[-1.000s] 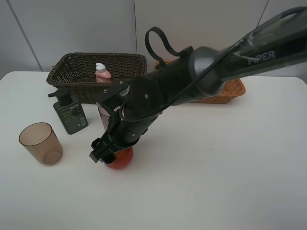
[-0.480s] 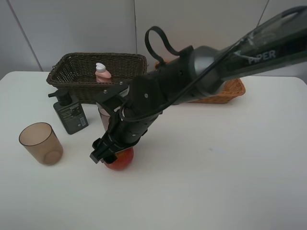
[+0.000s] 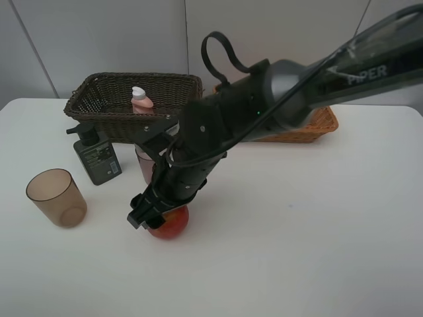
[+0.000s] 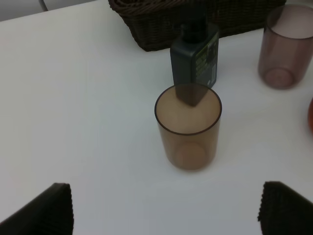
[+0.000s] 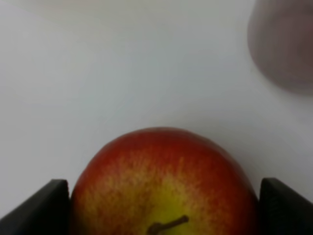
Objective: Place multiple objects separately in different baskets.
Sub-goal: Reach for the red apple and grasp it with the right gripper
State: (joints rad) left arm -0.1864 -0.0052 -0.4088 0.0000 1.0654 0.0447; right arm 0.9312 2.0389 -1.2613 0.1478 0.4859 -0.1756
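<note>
My right gripper (image 3: pixel 157 215) reaches across to the left half of the table and is shut on the red apple (image 3: pixel 170 223). In the right wrist view the apple (image 5: pixel 164 183) fills the gap between both fingers (image 5: pixel 46 208). The small pink bottle (image 3: pixel 141 100) stands in the dark brown basket (image 3: pixel 92 99). On the table are the dark green pump bottle (image 3: pixel 96 155), one brownish cup (image 3: pixel 57 197) and a second cup (image 3: pixel 144 165) partly behind the arm. My left gripper (image 4: pixel 166 215) is open, held high above the table, well back from the near cup (image 4: pixel 188 127).
The light orange-tan basket (image 3: pixel 322 124) sits at the back, mostly hidden by the right arm. The left wrist view also shows the pump bottle (image 4: pixel 194 63), the second cup (image 4: pixel 286 54) and the dark basket (image 4: pixel 161 29).
The right arm and the apple in its grip have shifted slightly toward the front right. The left side looks unchanged.
</note>
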